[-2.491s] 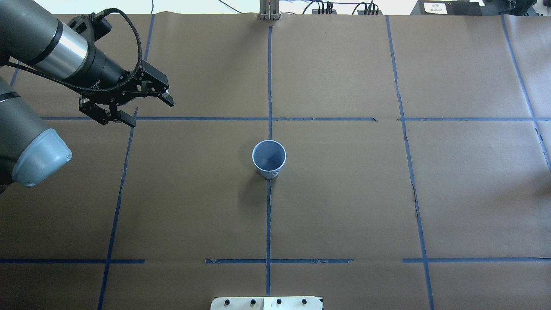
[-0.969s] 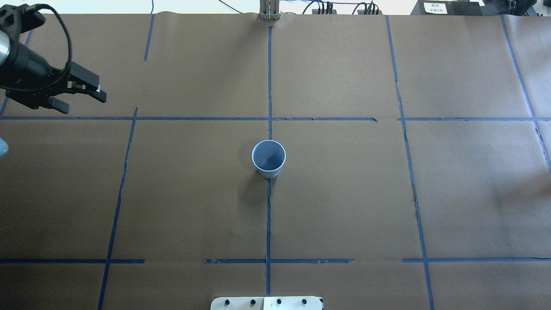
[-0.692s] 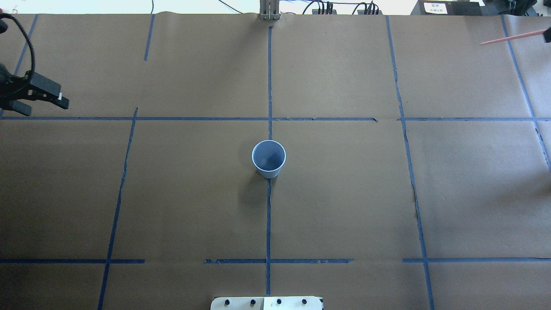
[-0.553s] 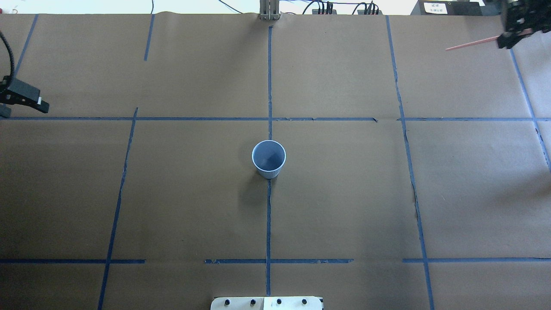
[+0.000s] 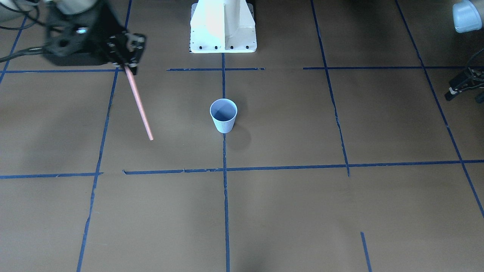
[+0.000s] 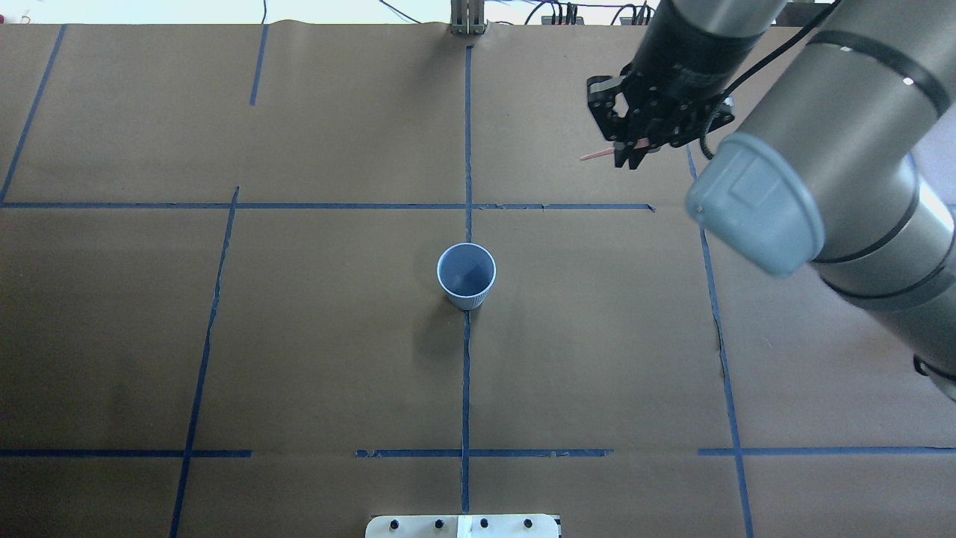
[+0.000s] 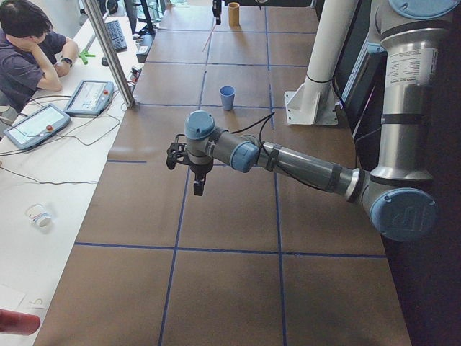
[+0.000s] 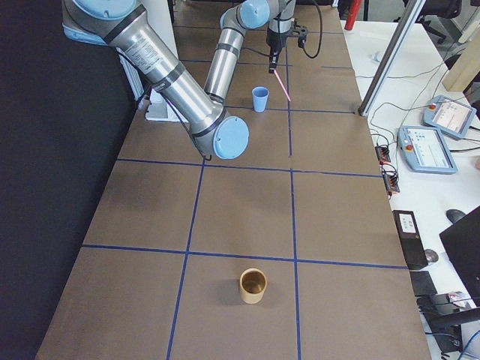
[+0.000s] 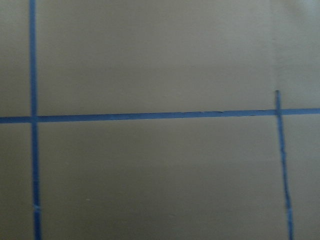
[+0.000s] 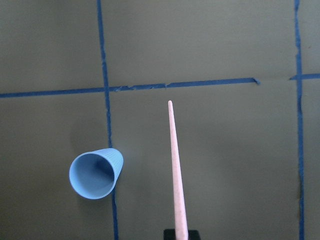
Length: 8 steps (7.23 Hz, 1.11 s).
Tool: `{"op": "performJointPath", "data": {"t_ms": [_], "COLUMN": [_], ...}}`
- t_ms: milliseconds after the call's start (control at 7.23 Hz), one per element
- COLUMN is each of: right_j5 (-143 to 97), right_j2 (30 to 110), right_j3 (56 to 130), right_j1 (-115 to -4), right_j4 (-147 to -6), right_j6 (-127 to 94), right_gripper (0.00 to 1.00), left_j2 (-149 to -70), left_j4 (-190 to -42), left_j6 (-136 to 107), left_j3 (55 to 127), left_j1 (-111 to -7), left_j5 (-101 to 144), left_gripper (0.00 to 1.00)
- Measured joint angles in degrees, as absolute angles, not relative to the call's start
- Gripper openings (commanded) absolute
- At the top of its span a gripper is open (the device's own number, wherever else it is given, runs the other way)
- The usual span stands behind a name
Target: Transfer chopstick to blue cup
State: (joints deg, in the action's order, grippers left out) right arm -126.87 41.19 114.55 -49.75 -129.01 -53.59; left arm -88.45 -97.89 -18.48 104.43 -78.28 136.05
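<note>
The blue cup (image 6: pixel 466 275) stands upright at the table's middle, on the centre tape line; it also shows in the front view (image 5: pixel 223 115) and the right wrist view (image 10: pixel 95 174). My right gripper (image 6: pixel 631 155) is shut on the salmon-pink chopstick (image 5: pixel 139 104), holding it by its top end above the table. The stick hangs tilted, its tip off to the cup's side, apart from it (image 10: pixel 175 165). My left gripper (image 5: pixel 464 97) is open and empty, far off at the table's left end.
A tan cup (image 8: pixel 253 286) stands at the table's right end. The robot's white base (image 5: pixel 223 26) is at the near edge. Dark blue tape lines cross the brown paper. An operator (image 7: pixel 29 50) sits beyond the far edge.
My left arm drew back to the left, out of the overhead view. My right arm came in from the right with the chopstick and moved left, nearer the cup.
</note>
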Motion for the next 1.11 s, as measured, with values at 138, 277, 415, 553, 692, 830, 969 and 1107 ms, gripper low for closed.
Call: {"op": "performJointPath", "data": {"t_ms": [138, 277, 415, 553, 692, 830, 969, 1107], "right_j5": [-124.8, -123.1, -121.7, -120.6, -119.6, -118.6, -118.2, -118.0], "right_j2": [38.9, 37.2, 36.1, 34.3, 32.4, 31.6, 31.5, 31.6], "right_j3": [113.5, 112.4, 111.1, 108.6, 105.4, 103.4, 102.4, 101.9], "right_j1": [-45.6, -41.9, -38.6, -35.9, -33.7, -32.2, -31.3, -30.9], "right_j4": [-128.9, -128.4, -126.7, -124.7, -123.6, -123.2, -123.0, -123.0], "right_j6": [-55.9, -58.4, -60.9, -63.0, -64.2, -64.7, -64.9, -64.9], "right_gripper": [0.0, 0.0, 0.0, 0.0, 0.0, 0.0, 0.0, 0.0], "left_j2": [-88.3, -88.2, -88.2, -88.2, -88.3, -88.3, -88.3, -88.4], "left_j4": [-98.0, -98.1, -98.2, -98.3, -98.4, -98.4, -98.4, -98.4], "left_j6": [-17.4, -17.1, -17.0, -16.9, -16.9, -16.9, -16.9, -16.9], "left_j3": [103.6, 103.3, 103.2, 102.9, 102.6, 102.5, 102.4, 102.4], "left_j1": [-78.7, -78.8, -78.8, -78.8, -78.8, -78.8, -78.8, -78.8], "left_j5": [136.2, 136.3, 136.3, 136.2, 136.1, 136.2, 136.2, 136.2], "left_gripper": [1.0, 1.0, 1.0, 1.0, 1.0, 1.0, 1.0, 1.0]}}
